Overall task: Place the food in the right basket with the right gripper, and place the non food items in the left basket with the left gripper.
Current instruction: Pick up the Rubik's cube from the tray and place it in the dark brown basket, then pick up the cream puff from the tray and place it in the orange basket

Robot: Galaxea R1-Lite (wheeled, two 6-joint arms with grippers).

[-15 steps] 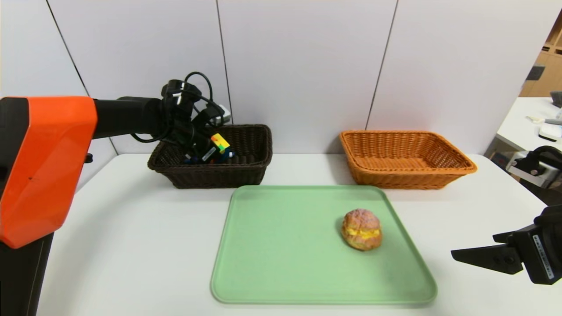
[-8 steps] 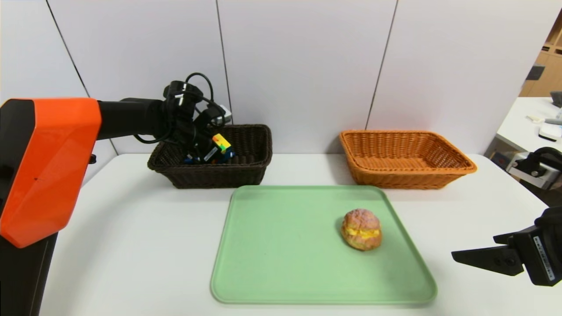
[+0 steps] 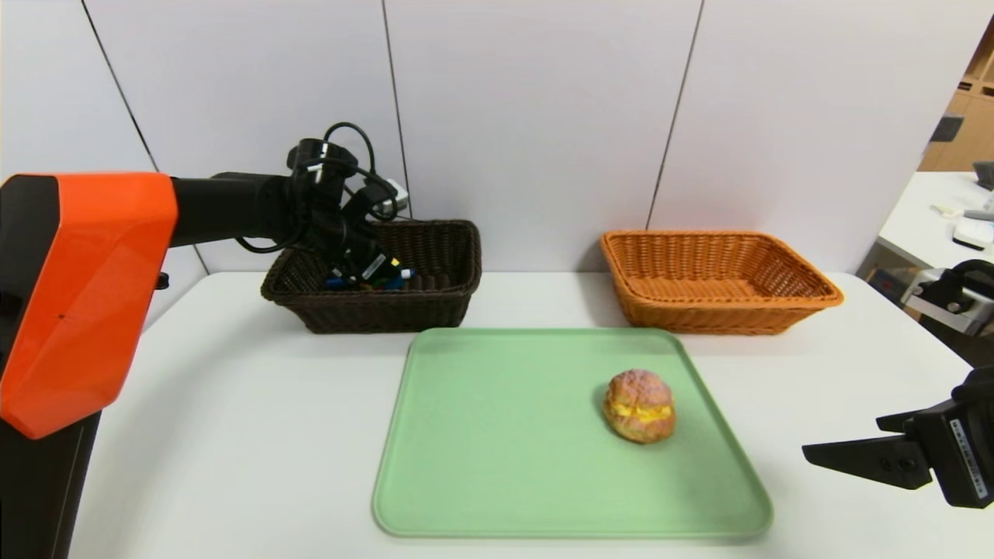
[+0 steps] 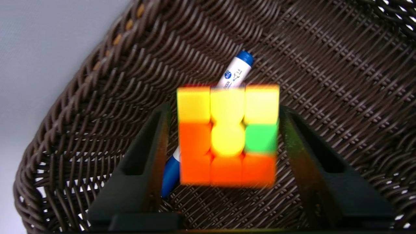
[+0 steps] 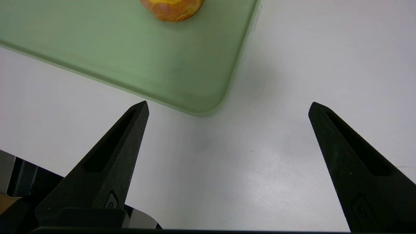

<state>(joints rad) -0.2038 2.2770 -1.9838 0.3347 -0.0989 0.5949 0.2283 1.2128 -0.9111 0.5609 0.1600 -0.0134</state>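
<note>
My left gripper (image 3: 366, 265) reaches down into the dark brown left basket (image 3: 435, 304). In the left wrist view its jaws (image 4: 223, 106) stand open, with a slim gap on each side of a colourful puzzle cube (image 4: 227, 136), which looks blurred. Under the cube a blue and white marker (image 4: 235, 70) lies on the basket floor (image 4: 325, 48). A cream-filled bun (image 3: 639, 405) sits on the green tray (image 3: 505, 435). At the table's near right my right gripper (image 3: 846, 458) hovers open and empty, just off the tray's corner (image 5: 201, 104).
The orange right basket (image 3: 714, 310) stands empty at the back right, behind the tray. A wall runs close behind both baskets. White tabletop lies bare to the left of the tray and under the right gripper (image 5: 228, 103).
The left jaws have widened and let go of the cube. It is still down inside the dark basket. The right arm has barely moved.
</note>
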